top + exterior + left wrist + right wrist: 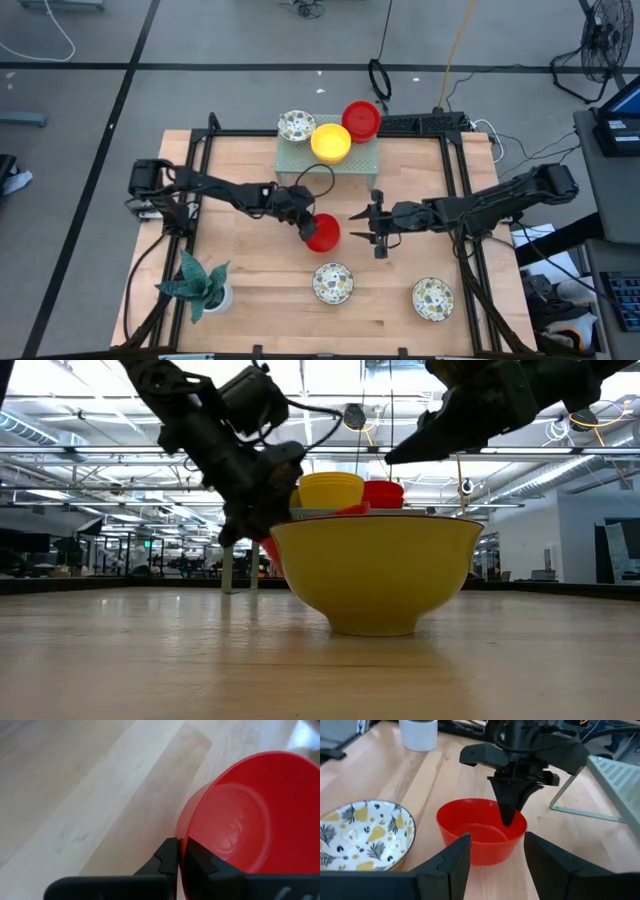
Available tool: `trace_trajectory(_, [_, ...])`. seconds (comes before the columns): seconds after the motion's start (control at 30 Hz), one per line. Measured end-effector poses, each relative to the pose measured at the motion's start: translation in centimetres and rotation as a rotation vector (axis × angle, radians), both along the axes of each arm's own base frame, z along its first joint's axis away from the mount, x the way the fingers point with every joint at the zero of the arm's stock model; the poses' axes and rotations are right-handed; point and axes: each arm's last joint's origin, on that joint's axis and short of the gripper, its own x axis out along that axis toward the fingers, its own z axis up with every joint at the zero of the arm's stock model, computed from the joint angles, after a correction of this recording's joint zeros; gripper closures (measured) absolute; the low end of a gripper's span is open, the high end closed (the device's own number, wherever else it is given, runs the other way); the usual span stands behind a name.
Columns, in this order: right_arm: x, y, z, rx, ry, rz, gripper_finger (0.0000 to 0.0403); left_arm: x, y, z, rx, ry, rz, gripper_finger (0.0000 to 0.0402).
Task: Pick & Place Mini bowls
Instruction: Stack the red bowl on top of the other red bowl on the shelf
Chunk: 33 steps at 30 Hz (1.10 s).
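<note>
- The left gripper (309, 228) is sitting at mid-table, its fingers pressed together on the rim of a red bowl (323, 233) and pinching that thin wall between them.
- The left wrist view is showing it well: the two dark fingers (168, 861) are clamping the rim of the red bowl (250, 815), one finger outside, one inside.
- The right gripper (366, 228) is hovering just beside that same bowl on its other side, fingers partly open and gripping nothing.
- From the right wrist view, the red bowl (481, 830) is lying between the right arm's partly open fingers (451, 862), with the left gripper (510, 815) coming down onto its far rim.
- A patterned bowl (362, 834) is resting near the red one on the wood.
- Up on the pale green rack (300, 158), a yellow bowl (331, 142) is sitting between a patterned bowl (296, 125) and another red bowl (361, 120).
- One more patterned bowl is lying on the table's near part, well apart from the others.
- A potted plant (203, 285) is standing at the near left corner.
- In the low view, a big yellow bowl (375, 570) is filling the foreground.
</note>
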Motion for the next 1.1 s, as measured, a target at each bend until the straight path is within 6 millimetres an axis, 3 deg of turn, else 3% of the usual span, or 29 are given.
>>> trace_trajectory(0.27, [0.1,0.0,-0.2,0.005,0.008,-0.002,0.0232,1.8,0.3,-0.2,0.058,0.041,-0.055,0.0394])
trace_trajectory(0.87, [-0.2,0.0,-1.0,-0.011,0.094,-0.002,0.0232,1.7,0.8,-0.2,0.009,0.080,0.009,0.0292])
trace_trajectory(1.1, [-0.4,-0.1,-1.2,-0.057,0.118,0.020,0.0232,1.0,1.4,2.7,-0.063,-0.017,-0.036,0.0241])
